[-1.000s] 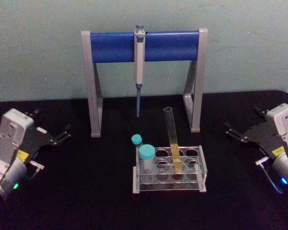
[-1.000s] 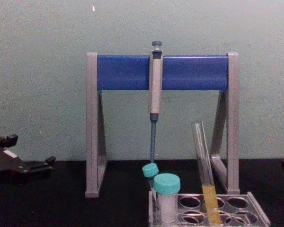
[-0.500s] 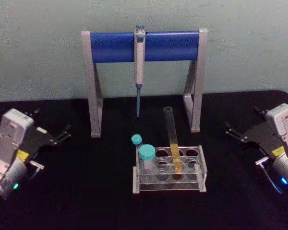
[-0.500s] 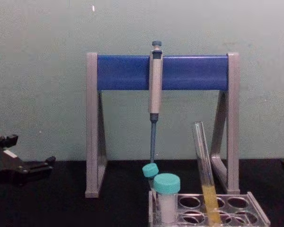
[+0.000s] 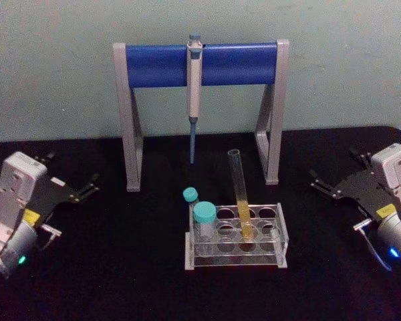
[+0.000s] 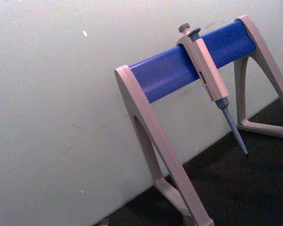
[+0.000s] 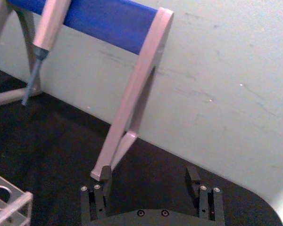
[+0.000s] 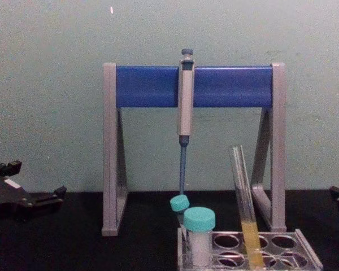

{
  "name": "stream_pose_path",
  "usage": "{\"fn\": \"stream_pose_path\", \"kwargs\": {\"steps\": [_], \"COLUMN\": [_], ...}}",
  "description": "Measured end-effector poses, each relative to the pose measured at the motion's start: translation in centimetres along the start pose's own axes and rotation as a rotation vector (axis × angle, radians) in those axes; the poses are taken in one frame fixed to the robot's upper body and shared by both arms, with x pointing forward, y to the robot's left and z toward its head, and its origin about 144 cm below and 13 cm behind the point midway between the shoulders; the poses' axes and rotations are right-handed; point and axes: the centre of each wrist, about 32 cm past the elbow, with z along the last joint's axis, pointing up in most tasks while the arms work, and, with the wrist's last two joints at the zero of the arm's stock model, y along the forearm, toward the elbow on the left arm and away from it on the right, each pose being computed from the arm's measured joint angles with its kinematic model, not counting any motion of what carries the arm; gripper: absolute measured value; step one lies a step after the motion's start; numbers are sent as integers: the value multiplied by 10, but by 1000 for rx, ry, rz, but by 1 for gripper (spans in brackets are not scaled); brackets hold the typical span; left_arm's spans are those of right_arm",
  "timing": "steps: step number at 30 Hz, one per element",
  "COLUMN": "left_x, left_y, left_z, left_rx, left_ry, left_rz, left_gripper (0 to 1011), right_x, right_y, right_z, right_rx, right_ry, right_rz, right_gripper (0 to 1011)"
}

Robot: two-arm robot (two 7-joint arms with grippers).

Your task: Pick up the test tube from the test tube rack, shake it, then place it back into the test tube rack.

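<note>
The test tube (image 5: pixel 240 194) stands in the test tube rack (image 5: pixel 235 263), its open top leaning left and yellow liquid in its lower part. The right gripper (image 5: pixel 333 166) is well off to the rack's right, jaws spread and empty. The left gripper (image 5: pixel 72 168) is far left, likewise spread.

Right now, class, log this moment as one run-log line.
phase: pre-grasp | test tube: leaning in test tube rack | left gripper: open, left of rack | right gripper: open, right of rack
</note>
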Motion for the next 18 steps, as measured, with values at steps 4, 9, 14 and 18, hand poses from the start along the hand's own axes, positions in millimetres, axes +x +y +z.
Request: {"fn": "stream_pose_path", "kwargs": {"steps": [4, 9, 14, 18], "left_x": [0, 0, 0, 0], "left_y": [0, 0, 0, 0], "left_z": [0, 0, 0, 0], "left_rx": [0, 0, 0, 0], "left_ry": [0, 0, 0, 0], "left_rz": [0, 0, 0, 0], "left_gripper": [1010, 1010, 1010, 1009], "right_x": [-3, -8, -11, -12], "right_y": [-1, -2, -2, -3], "right_z": [4, 10, 17, 24], "right_rx": [5, 16, 30, 38], "right_ry": [26, 81, 137, 195], "right_rz": [28, 82, 139, 201], "right_gripper": [1000, 1000, 1000, 1000]}}
